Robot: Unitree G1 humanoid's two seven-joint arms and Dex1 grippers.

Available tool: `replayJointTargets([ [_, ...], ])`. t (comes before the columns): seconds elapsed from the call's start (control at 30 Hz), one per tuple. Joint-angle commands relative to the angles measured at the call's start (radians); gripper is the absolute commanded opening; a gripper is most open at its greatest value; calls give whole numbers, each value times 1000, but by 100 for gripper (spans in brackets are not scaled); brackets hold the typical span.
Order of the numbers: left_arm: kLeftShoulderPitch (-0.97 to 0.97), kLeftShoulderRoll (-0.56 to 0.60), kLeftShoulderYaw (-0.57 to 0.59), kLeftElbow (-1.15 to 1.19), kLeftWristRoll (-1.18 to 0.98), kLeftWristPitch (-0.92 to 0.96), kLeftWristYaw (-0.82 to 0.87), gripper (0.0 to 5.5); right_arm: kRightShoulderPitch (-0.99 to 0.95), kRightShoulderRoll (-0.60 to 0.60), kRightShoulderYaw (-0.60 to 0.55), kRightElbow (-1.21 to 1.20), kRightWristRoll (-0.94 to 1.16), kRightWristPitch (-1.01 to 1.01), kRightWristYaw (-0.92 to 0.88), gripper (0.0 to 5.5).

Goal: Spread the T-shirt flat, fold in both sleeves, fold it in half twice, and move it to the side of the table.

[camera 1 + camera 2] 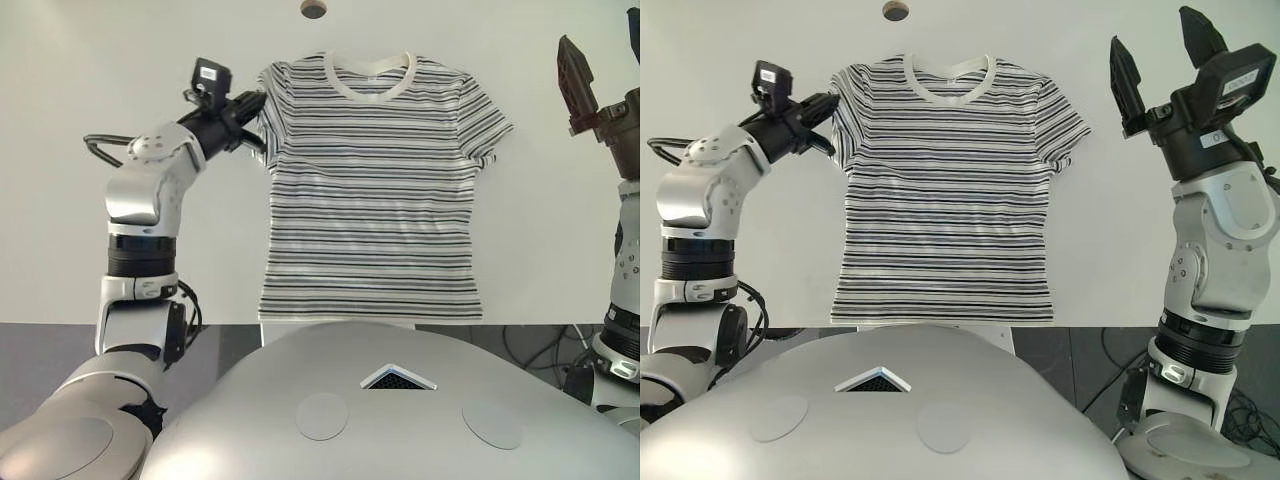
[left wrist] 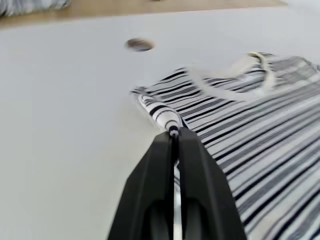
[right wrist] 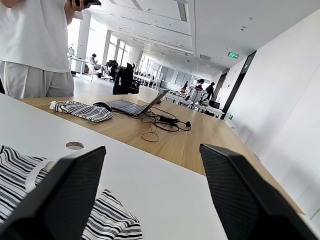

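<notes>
- Striped T-shirt (image 1: pixel 372 185) lies flat in the middle of the bench (image 1: pixel 50 230), collar toward the far edge, hem toward the robot. Body is smooth, and both sleeves stick out to the sides.
- Left hand (image 2: pixel 172 132) is pressed together on the outer edge of the left sleeve (image 1: pixel 272 105), pinching a thin ridge of cloth. The sleeve is bunched a little at the pinch. The grip sits a little above the bench, which looks like the grab for turning that sleeve inward.
- Right hand (image 1: pixel 1163 66) is spread wide and holds nothing. It is raised off the bench, apart from the right sleeve (image 1: pixel 1065 125), fingers pointing up. It is probably parked clear while the left side works.
- Round cable hole (image 1: pixel 314 9) in the bench is just beyond the collar, not touching the shirt.
- Progress guess: spreading looks done. No sleeve is folded yet, and both half-folds and the move aside are left.
- Risk: the pinch is thin, so the sleeve could slip out, or dragging it could wrinkle the shoulder.
</notes>
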Motion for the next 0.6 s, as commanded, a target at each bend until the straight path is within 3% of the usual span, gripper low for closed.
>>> replayJointTargets([
  [0.03,-13,-19,-49,-7,51,-13,6,2,-21,7,7,9,-8,-4,14,353],
  [0.23,-80,-116,-207,52,161,-16,34,2,-16,18,19,13,-32,-13,19,353],
  [0.3,-107,-155,-236,73,179,-13,42,43,-10,22,24,17,-41,-21,19,353],
  [0.47,-120,-229,-243,24,162,47,44,130,9,33,23,39,-58,-33,19,353],
  [0.6,-53,-214,-222,-235,-6,188,-65,133,39,32,29,139,-65,28,14,353],
])
